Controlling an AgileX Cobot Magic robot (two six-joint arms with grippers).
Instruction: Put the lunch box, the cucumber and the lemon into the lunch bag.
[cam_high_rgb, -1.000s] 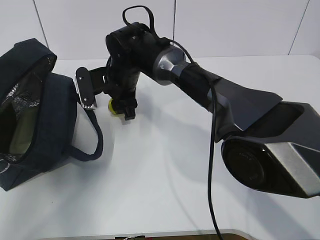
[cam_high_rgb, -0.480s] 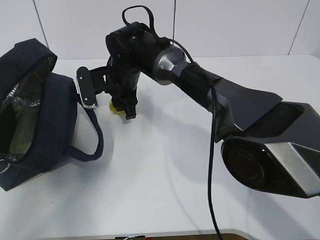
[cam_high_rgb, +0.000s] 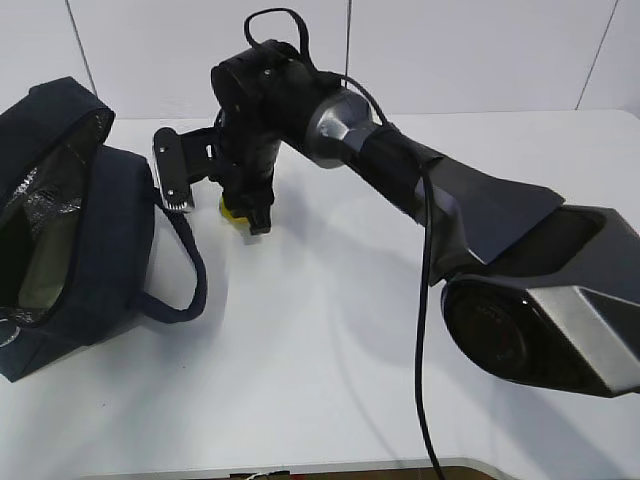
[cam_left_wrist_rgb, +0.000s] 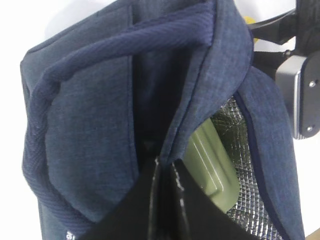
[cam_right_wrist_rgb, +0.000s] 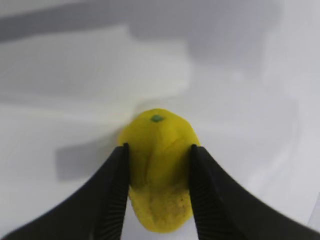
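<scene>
On the white desk (cam_high_rgb: 330, 340), the right claw (cam_right_wrist_rgb: 159, 192) points downward with the lemon (cam_right_wrist_rgb: 160, 170) between its 2 black ribbed fingers (cam_right_wrist_rgb: 112, 195). Both fingers press against the sides of the lemon, so the right claw is closed on the fruit. The lemon's small green stem mark faces the wrist camera. In the exterior view, only a small yellow portion of the lemon (cam_high_rgb: 230, 208) shows beneath the right claw (cam_high_rgb: 250, 215), close above or on the desk surface; contact with the desk cannot be determined.

The lunch bag (cam_high_rgb: 70, 230) lies at the left edge of the desk, mouth open and silvery lining exposed. 1 loop handle (cam_high_rgb: 185, 270) trails from the bag across the desk, passing just beside the right claw. The lemon is outside the bag, near its right side.

The left wrist view shows the left claw (cam_left_wrist_rgb: 165, 200) fully closed, its dark fingers pinching a fold of the navy fabric at the lunch bag (cam_left_wrist_rgb: 100, 125) opening. The lunch box (cam_left_wrist_rgb: 212, 165), identified by its pale green lid, sits inside the bag against the quilted silver lining.

The cucumber is not identifiable in any view.
</scene>
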